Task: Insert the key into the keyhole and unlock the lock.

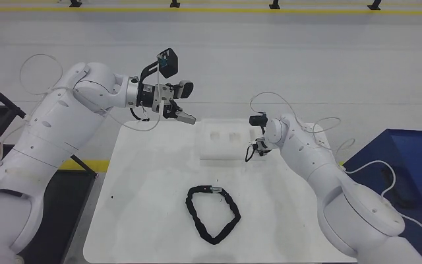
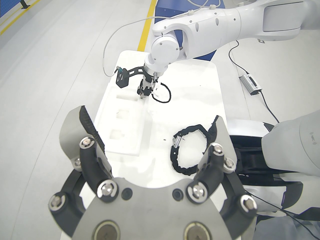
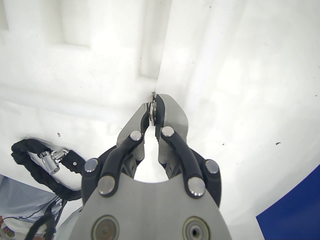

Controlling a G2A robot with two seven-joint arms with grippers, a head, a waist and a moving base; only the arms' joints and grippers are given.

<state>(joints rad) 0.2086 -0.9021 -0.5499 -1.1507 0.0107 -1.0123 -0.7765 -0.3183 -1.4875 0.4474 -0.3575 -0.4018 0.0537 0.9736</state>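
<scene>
A black fabric-covered chain lock [image 1: 212, 212] lies looped on the white table, its silver lock cylinder [image 1: 212, 191] at the far side of the loop. My right gripper [image 3: 152, 101] is shut on a small silver key [image 3: 151, 110] and hangs low at the right edge of the white foam block [image 1: 224, 142], apart from the lock [image 3: 37, 166]. My left gripper [image 1: 181, 113] is open and holds nothing, up above the table's far left corner. In the left wrist view the chain lock [image 2: 187, 148] lies below its fingers [image 2: 86, 121], with the right gripper [image 2: 143, 93] farther off.
The foam block [image 2: 125, 126] has several shallow rectangular recesses and a long groove. The white table [image 1: 145, 198] is bare around the chain. A blue bin [image 1: 395, 158] stands off the table's right side. A power adapter [image 2: 251, 84] with its cable lies on the floor.
</scene>
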